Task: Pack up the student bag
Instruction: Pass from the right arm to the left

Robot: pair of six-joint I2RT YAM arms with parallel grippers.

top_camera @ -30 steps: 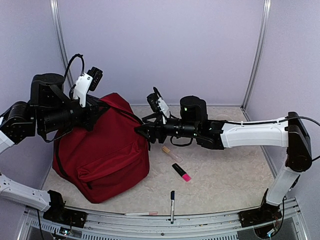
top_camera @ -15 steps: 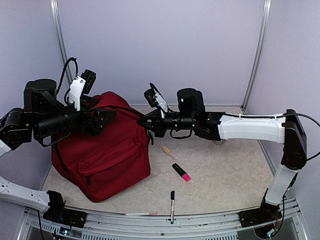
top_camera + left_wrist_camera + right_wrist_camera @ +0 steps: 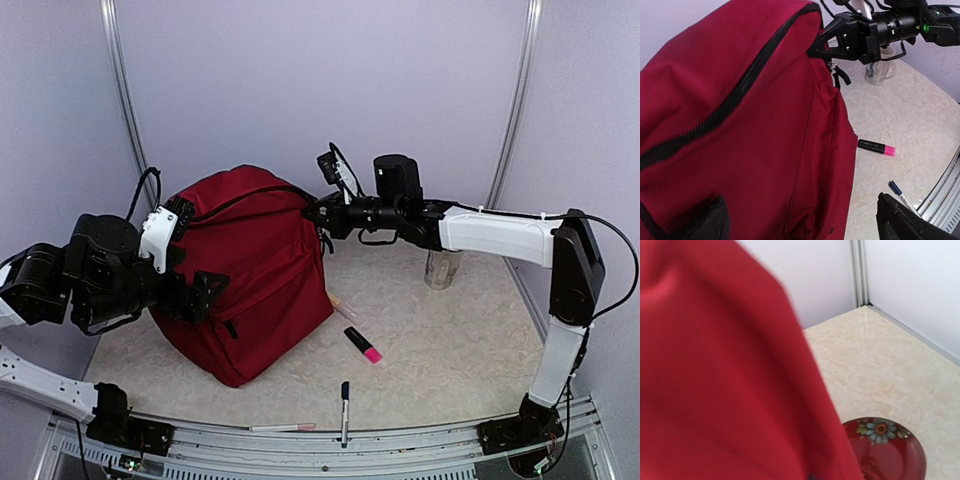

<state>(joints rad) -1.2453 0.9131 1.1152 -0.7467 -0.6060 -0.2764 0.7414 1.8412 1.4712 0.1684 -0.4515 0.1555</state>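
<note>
The student bag [image 3: 255,270] stands upright on the left half of the desk [image 3: 450,340]. The right claw [image 3: 318,212] is pinched together on the bag's top corner, by the black zipper, and red fabric fills most of its wrist view. The left claw [image 3: 203,296] sits wide apart just beside the bag's lower left side, gripping nothing. A pink highlighter [image 3: 364,345] lies near the bag on its right

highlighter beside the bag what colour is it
The highlighter is black with a pink end, clearest in the left wrist view.
</note>
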